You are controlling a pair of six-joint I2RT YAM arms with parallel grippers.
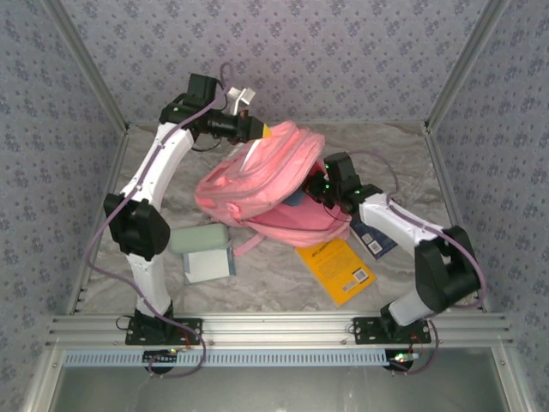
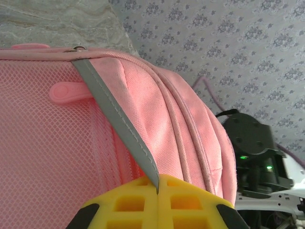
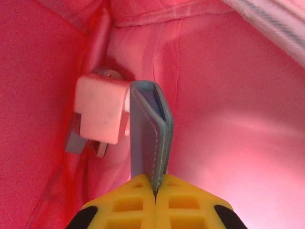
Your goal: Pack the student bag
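While left fingers (image 2: 151, 201) pinch bag (image 2: 162, 109) strip (image 2: 114, 119), right fingers (image 3: 163, 202) clamp pouch (image 3: 150, 133).

student bag (image 1: 257, 184) on table (image 1: 403, 163) centre | case (image 3: 150, 138) inside it | book (image 1: 336, 269) before it, right | notebook (image 1: 208, 266) before it, left

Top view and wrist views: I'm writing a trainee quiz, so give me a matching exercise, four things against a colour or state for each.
Things:
1 backpack
2 book
3 left pincer
4 right pincer

States:
A yellow, flat on the table
B shut on a grey-blue flap inside the backpack
C pink, mouth open
D shut on a grey strip on the backpack's outside

Pairs: 1-C, 2-A, 3-D, 4-B
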